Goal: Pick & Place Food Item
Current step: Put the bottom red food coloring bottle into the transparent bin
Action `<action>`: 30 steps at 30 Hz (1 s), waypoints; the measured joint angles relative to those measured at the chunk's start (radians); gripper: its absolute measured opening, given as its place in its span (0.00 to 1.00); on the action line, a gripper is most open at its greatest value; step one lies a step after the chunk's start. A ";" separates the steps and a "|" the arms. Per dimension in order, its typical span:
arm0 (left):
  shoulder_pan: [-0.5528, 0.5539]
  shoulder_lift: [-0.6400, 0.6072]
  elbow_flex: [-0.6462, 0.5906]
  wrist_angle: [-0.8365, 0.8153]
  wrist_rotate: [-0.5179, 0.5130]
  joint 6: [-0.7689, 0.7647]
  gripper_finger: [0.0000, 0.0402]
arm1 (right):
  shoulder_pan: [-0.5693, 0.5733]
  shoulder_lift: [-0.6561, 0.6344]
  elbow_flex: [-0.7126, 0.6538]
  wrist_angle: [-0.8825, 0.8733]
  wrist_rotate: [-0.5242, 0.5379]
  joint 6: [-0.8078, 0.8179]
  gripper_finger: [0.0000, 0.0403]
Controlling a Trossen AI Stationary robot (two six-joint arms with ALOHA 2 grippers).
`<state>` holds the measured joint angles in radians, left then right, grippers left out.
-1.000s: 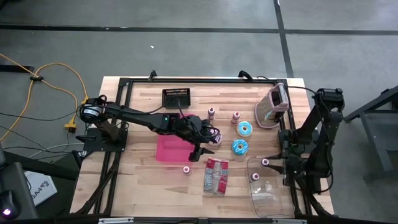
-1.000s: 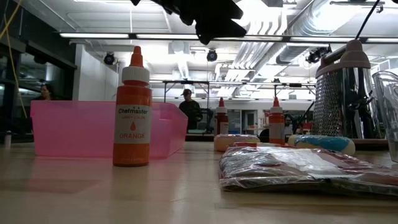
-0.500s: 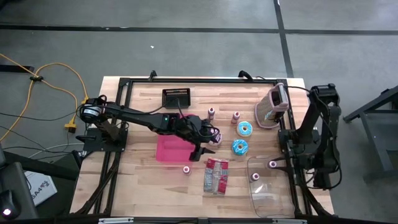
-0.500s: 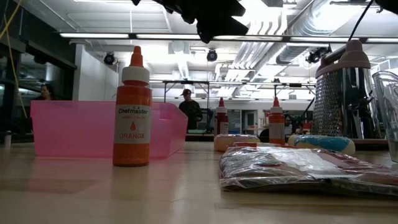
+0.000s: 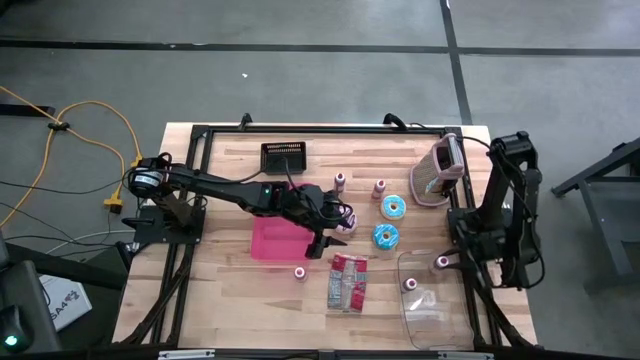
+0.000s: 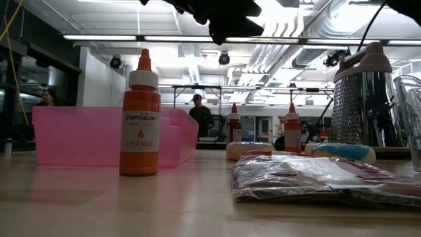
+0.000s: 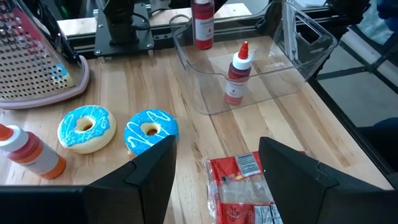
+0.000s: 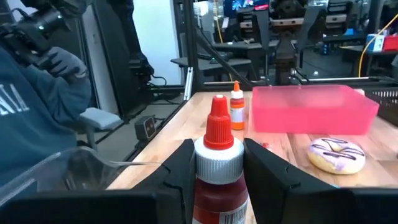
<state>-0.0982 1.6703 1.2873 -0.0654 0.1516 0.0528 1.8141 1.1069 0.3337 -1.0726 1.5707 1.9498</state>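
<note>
Right gripper point(image 8: 217, 168) clamps a red-capped plastic bottle point(image 8: 217, 171) at the table's four o'clock. Left gripper point(image 7: 214, 165), jaws wide, hovers centrally, left of two round blue-iced doughnuts point(image 7: 151, 130).

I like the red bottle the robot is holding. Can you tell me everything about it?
The red bottle is small, full of dark red liquid, with a ridged white collar and a pointed red cap. It looks like plastic. It stands upright, lifted off the table, squeezed between the right gripper's two dark fingers, which touch its sides. From above it hangs by the clear bin's edge. Its label is mostly hidden.
</note>
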 joint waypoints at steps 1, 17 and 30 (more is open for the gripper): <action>0.000 0.000 0.000 0.000 0.000 0.000 0.55 | 0.000 0.000 -0.010 0.010 0.000 0.002 0.25; 0.005 0.000 0.000 -0.001 0.000 0.000 0.55 | 0.040 0.034 -0.058 0.355 -0.076 -0.220 0.25; 0.007 0.000 0.000 0.006 0.000 0.000 0.55 | 0.013 0.033 -0.056 0.352 -0.135 -0.165 0.25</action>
<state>-0.0908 1.6703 1.2873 -0.0589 0.1516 0.0528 1.8272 1.1397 0.2781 -0.7206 1.4353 1.7844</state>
